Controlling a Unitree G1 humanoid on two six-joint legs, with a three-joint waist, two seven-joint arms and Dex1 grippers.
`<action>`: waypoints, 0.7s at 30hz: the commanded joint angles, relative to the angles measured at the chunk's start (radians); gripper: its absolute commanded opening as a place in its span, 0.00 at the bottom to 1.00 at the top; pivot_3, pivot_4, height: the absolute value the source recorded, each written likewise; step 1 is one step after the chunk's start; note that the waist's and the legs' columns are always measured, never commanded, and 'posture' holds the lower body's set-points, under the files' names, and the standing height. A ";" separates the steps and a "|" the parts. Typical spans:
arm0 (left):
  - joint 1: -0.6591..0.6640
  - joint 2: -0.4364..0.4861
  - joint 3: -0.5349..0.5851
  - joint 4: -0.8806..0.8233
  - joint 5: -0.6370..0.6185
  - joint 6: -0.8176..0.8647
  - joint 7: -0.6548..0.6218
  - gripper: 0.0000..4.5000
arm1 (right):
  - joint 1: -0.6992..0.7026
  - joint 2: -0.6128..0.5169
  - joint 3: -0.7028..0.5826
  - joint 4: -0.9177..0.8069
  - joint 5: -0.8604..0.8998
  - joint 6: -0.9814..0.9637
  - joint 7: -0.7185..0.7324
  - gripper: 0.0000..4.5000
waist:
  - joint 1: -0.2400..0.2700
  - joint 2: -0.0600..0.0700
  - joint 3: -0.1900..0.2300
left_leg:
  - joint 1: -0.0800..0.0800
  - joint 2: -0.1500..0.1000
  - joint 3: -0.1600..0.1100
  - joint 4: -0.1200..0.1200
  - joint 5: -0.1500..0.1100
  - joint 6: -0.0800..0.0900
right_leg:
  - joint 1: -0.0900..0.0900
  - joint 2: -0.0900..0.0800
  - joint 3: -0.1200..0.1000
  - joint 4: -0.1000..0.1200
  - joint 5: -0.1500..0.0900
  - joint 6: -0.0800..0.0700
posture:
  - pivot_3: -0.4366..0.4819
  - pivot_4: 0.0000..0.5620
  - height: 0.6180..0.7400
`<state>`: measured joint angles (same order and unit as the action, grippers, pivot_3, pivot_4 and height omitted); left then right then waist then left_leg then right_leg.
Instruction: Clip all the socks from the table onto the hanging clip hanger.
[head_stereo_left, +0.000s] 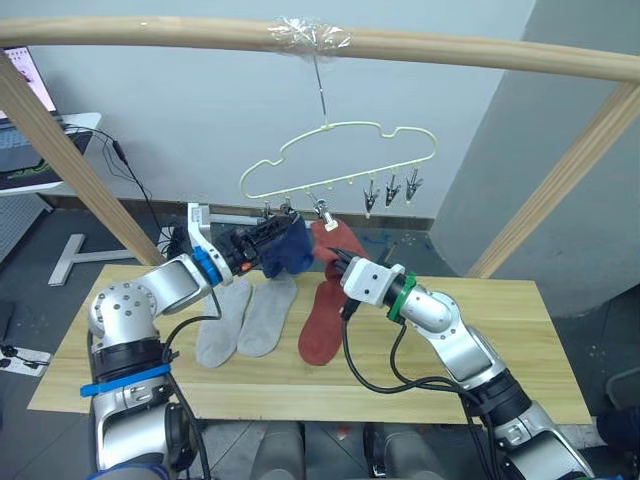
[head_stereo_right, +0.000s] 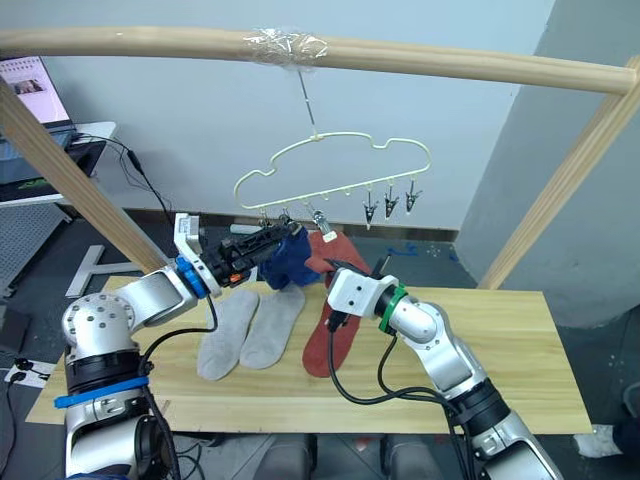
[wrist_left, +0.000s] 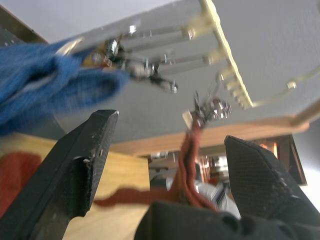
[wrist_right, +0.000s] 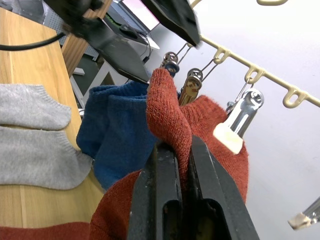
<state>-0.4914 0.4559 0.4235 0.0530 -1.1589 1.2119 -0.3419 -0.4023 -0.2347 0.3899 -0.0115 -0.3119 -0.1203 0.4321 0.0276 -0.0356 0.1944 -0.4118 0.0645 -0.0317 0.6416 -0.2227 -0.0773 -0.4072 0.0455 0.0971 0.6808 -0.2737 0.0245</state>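
Right wrist view: the rust red sock is pinched tight in the right gripper, its edge held in a clip of the clip hanger. The left gripper gapes empty nearby.

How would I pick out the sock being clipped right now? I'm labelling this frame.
Under the wooden pole hangs the pale yellow clip hanger. Just below its clips, the right gripper pinches a rust red sock. The blue socks hang beside it, and its rust red twin lies on the table.
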 joint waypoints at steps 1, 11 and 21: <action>0.061 0.091 -0.068 -0.220 -0.004 0.015 -0.109 0.88 | 0.011 0.005 -0.018 -0.031 0.063 0.024 0.041 0.12 | 0.001 0.000 0.000 | 0.000 0.000 0.000 0.000 0.000 0.000 | 0.000 0.000 0.000 0.000 0.000 0.000 | 0.70 0.29 1.00; 0.250 0.235 -0.308 -0.518 0.322 -0.324 -0.291 0.88 | 0.192 -0.056 -0.069 -0.227 0.163 0.182 0.113 0.84 | 0.029 0.001 0.001 | -0.001 -0.001 0.002 -0.003 0.000 0.000 | -0.003 -0.003 0.000 0.000 -0.003 -0.005 | 0.73 0.29 1.00; 0.304 0.195 -0.341 -0.401 0.576 -0.784 -0.500 0.88 | 0.140 0.283 -0.269 -0.490 0.270 0.699 -0.222 0.92 | 0.027 0.002 0.001 | -0.005 0.000 0.005 -0.007 0.000 0.000 | -0.010 -0.002 0.001 0.001 -0.003 -0.005 | 0.71 0.29 1.00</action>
<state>-0.1727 0.6625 0.0762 -0.3435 -0.6000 0.4689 -0.8393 -0.2396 0.0285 0.1208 -0.4490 -0.0571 0.5582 0.2438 0.0547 -0.0337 0.1953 -0.4174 0.0645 -0.0263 0.6342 -0.2226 -0.0774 -0.4188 0.0434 0.0984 0.6814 -0.2771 0.0191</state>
